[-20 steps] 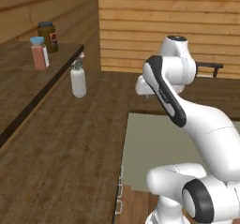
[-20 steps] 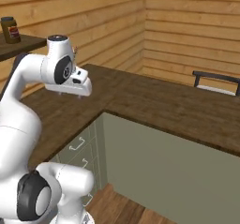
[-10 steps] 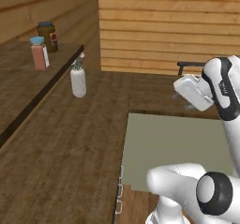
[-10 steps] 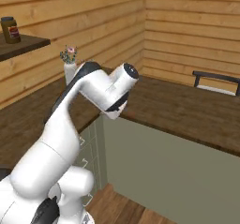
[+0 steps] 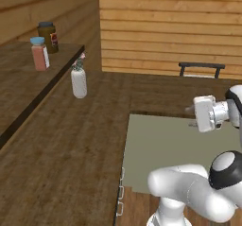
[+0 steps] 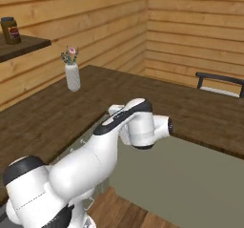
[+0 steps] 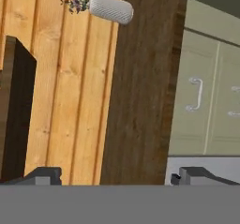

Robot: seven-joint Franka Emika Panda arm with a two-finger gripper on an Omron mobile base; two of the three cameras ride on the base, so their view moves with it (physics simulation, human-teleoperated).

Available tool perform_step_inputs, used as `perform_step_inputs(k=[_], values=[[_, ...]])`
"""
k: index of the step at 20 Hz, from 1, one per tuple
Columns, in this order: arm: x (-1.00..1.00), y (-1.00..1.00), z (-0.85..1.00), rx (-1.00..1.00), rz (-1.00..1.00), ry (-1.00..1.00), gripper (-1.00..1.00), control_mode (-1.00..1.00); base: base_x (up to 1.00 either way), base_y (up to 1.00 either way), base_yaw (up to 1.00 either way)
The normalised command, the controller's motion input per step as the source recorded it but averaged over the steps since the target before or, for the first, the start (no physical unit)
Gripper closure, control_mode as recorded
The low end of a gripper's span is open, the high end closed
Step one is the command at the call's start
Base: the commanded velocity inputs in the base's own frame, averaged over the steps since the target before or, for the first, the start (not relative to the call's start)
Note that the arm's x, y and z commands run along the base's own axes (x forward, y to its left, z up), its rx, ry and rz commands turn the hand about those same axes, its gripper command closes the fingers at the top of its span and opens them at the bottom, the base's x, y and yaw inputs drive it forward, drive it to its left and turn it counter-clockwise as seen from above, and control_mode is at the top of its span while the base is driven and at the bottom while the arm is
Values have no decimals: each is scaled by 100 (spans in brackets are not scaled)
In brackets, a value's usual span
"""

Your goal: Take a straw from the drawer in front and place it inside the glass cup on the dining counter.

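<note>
- Hand view, rolled on its side: the gripper (image 7: 112, 175) shows two dark fingertips (image 7: 44, 175) standing well apart, jaws spread wide, nothing between them.
- Past the tips the same view looks along the dark wood worktop (image 7: 140, 92), its long axis running up the picture, with plank wall to one side and sage-green cabinet fronts (image 7: 204, 106) to the other.
- Two curved light handles (image 7: 197, 94) can be counted on those fronts, one whole and one cut by the picture's edge; both fronts are closed.
- One white vase (image 7: 111, 8) with pink flowers stands on the worktop near its wall edge; it appears lying sideways here because of the roll.
- Left base view: the same vase (image 5: 78, 82) stands upright near the edge of a raised wooden shelf (image 5: 28, 85).
- Two jars stand on that shelf near its far corner: one reddish with a blue lid (image 5: 39, 54), one dark with a label (image 5: 48, 37).
- One black chair back stands beyond the worktop's far edge.
- Right base view: the arm (image 6: 86, 160) is folded low, elbow forward, with the wrist turned sideways over the worktop's (image 6: 57, 112) front edge above the cabinet fronts.
- No straw, glass cup or open drawer can be made out from these angles.
</note>
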Motion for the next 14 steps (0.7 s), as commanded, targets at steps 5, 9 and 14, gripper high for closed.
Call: perform_step_inputs(k=[5, 9, 14], values=[[20, -40, -86, 33, 7, 0, -100, -100, 0, 0, 0], [4, -22, -89, 29, 10, 0, -100, -100, 0, 0, 0], [0, -3, -67, 9, 5, -8, -100, -100, 0, 0, 0]])
